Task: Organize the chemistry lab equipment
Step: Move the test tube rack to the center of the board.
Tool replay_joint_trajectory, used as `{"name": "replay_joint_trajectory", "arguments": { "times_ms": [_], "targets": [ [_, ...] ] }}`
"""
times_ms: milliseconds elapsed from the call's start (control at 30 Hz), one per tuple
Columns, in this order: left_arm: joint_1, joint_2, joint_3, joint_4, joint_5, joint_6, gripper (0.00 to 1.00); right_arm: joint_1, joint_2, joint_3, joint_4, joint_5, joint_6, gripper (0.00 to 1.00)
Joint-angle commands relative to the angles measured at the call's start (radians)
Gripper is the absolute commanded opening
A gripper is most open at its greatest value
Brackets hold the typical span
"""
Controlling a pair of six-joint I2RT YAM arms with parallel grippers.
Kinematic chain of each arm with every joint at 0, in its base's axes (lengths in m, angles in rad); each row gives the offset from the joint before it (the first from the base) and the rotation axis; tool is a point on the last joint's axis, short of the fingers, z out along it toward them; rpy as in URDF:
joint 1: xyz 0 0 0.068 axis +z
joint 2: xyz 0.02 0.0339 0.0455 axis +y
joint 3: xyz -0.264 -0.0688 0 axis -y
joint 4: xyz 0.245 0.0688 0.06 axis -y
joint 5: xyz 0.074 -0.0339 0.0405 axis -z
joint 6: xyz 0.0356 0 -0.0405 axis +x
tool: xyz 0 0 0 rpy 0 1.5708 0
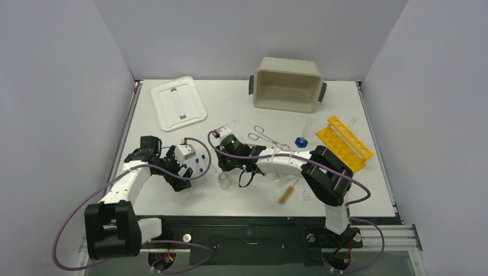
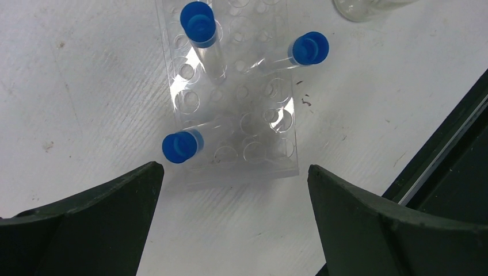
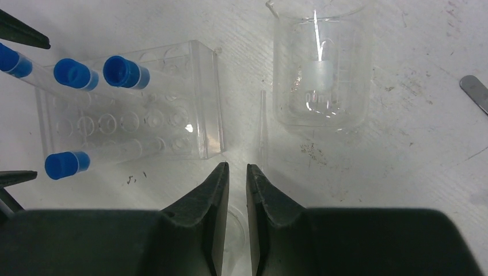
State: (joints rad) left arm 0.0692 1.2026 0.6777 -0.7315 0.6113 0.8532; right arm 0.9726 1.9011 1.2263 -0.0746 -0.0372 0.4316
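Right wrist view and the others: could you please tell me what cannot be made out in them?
- Right wrist view: whether the right gripper grips the thin clear rod; its lower end vanishes at the jaws.
- Right wrist view: a metal tool, cut off by the right edge.
- Left wrist view: a glass vessel, cut off by the top edge.

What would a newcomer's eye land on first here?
The bright yellow rack on the right side stands out most. Near the middle, blue-capped tubes sit at odd angles in a clear rack, with the open left gripper aimed at it and the right gripper close by, facing a glass beaker. At the far edge sits the beige tub, its white lid lying off to the left.
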Motion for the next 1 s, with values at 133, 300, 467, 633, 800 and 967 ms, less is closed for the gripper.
{"name": "replay_joint_trajectory", "arguments": {
  "times_ms": [133, 300, 467, 633, 800, 967],
  "targets": [
    [-0.1, -0.029, -0.049, 0.138, -0.063, -0.005, 0.97, -0.008, 0.028, 0.059, 0.024, -0.029, 0.032, 0.13],
    [-0.14, -0.036, -0.086, 0.166, -0.133, -0.01, 0.96, -0.006, 0.032, 0.053, 0.034, -0.026, 0.039, 0.11],
    [-0.17, -0.028, -0.115, 0.233, -0.211, -0.038, 0.97, -0.008, 0.028, 0.043, 0.046, -0.019, 0.048, 0.11],
    [-0.183, -0.01, -0.129, 0.291, -0.283, -0.057, 0.98, -0.01, 0.003, 0.028, 0.048, 0.003, 0.048, 0.1],
    [-0.186, 0.027, -0.106, 0.308, -0.305, -0.105, 0.87, -0.021, -0.061, 0.006, 0.049, 0.025, 0.046, 0.11],
    [-0.193, 0.044, -0.09, 0.308, -0.29, -0.121, 0.84, -0.044, -0.136, -0.028, 0.049, 0.034, 0.045, 0.11]
  ]
}}
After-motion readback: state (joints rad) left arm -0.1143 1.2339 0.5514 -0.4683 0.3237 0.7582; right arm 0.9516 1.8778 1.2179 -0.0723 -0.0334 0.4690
